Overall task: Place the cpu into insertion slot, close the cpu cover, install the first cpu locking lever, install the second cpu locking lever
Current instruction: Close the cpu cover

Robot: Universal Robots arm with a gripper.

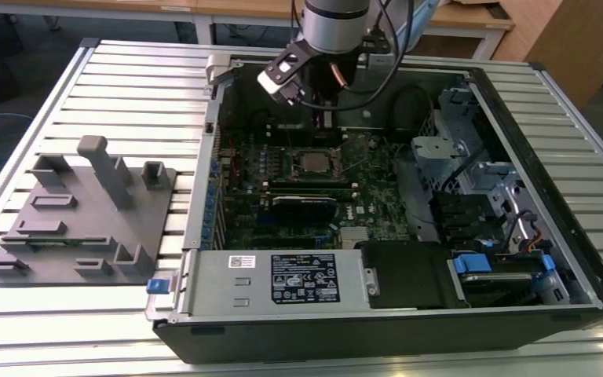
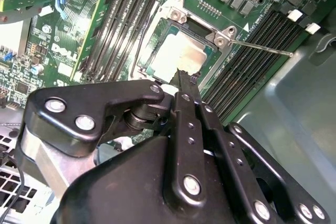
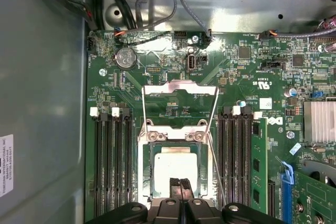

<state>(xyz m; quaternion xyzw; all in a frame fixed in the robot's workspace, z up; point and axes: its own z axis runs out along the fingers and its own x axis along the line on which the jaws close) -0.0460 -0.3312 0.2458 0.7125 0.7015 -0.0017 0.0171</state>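
One black gripper [image 3: 181, 183], built of bolted links, points down into an open computer. Its two fingertips are pressed together with nothing between them. They sit over one edge of the cpu [image 2: 176, 56]; whether they touch it cannot be told.

The cpu, a small square with a pale metal top, lies flat inside the insertion slot [image 3: 173, 136], framed by the slot's silver rim. In the second wrist view a thin wire locking lever [image 2: 262, 47] angles out from a corner of the slot and over the long black memory slots [image 3: 110, 156].

Just beyond the slot, in the first wrist view, the cpu cover [image 3: 181, 86] is swung open, off the chip, and the green motherboard [image 3: 247, 77] shows through its square cut-out.

In the exterior view the robot arm [image 1: 333, 20] reaches down into the far end of the black computer case [image 1: 385, 330]. The case lies open on a ribbed metal table [image 1: 123, 86]. A grey fixture tray [image 1: 82, 236] sits on the table at the exterior view's left, well apart from the arm.
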